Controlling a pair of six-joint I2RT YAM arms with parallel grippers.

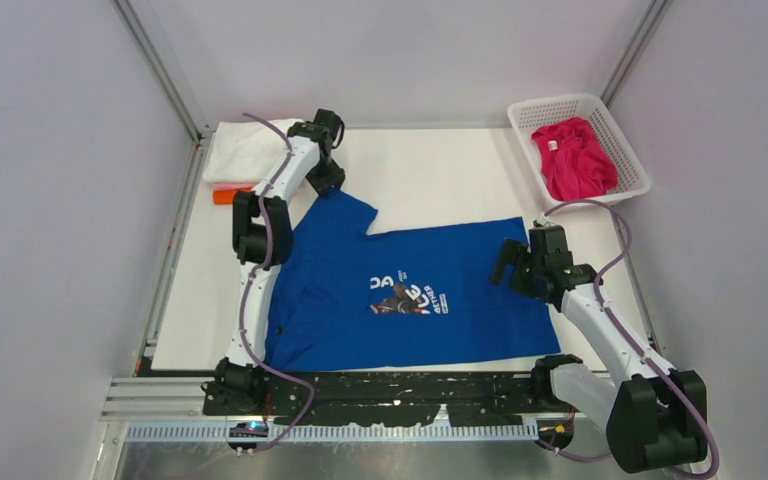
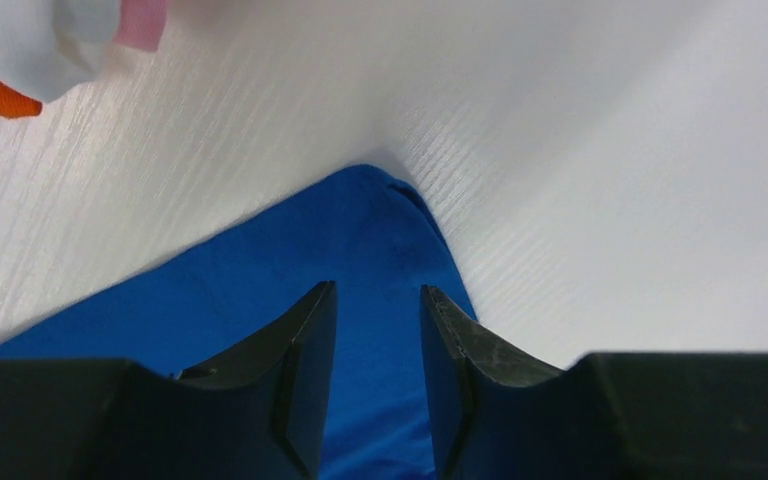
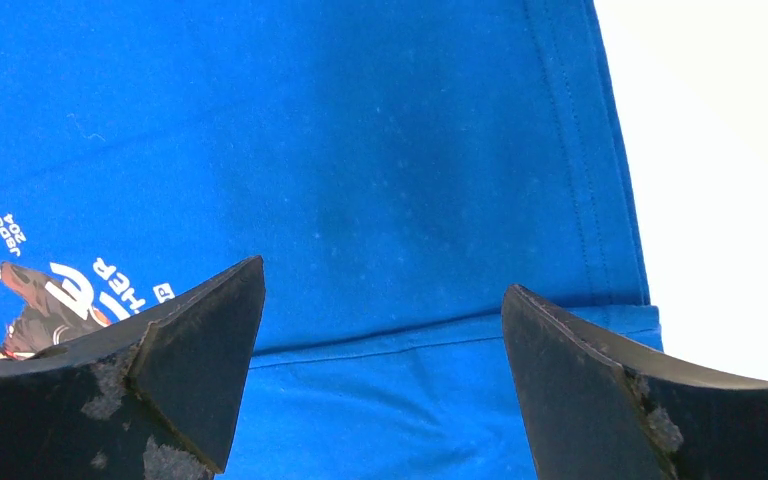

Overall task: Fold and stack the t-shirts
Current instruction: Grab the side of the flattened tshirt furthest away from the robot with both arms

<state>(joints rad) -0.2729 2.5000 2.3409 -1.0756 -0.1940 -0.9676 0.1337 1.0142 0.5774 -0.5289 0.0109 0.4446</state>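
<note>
Folded stack started, blue t-shirt partly folded, magenta t-shirt waiting in the basket; right gripper gapes wide, left gripper narrowed over the sleeve, pinch unclear.

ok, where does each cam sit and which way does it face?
Top external: above, behind the bases, looking down at table, left arm, right arm, blue t-shirt.
Left wrist: on left arm, looking past its jaws at a sleeve.
Right wrist: on right arm, looking down between wide jaws at print, hem.
All share the blue t-shirt.
</note>
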